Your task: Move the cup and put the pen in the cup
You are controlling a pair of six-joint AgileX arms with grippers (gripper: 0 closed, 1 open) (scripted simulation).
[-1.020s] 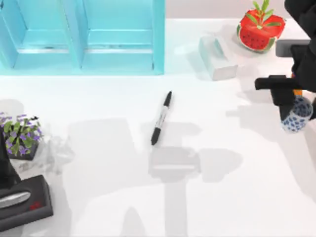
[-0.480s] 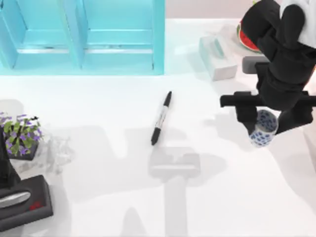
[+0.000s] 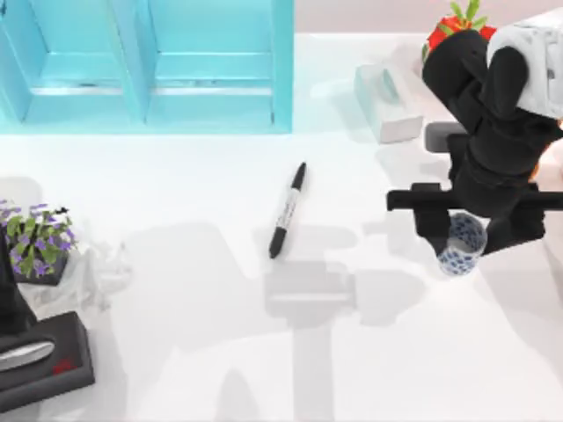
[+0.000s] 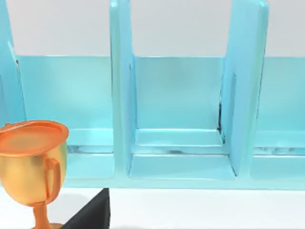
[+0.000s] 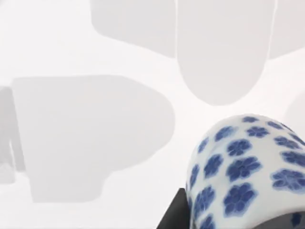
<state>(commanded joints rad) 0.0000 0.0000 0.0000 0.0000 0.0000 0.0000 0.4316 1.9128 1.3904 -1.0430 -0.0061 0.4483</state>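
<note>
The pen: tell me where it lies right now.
In the top view the pen lies flat on the white table near its middle, just below the blue shelf unit and well left of the cup held in the right pincer.

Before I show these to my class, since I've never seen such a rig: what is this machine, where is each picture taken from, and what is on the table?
It is a pair of robot arms at a white table, in a simulation. One picture looks down from above; the other two come from cameras on each arm's wrist.

From above, the right arm's claw holds the cup, white with blue flowers, at the table's right side. The right wrist camera sees that cup up close. The pen lies near the middle, untouched.

Around them: a blue rack at the back, a white box, a watermelon ornament, a purple plant and a black stapler at left. The left wrist camera faces the rack and a gold trophy.
</note>
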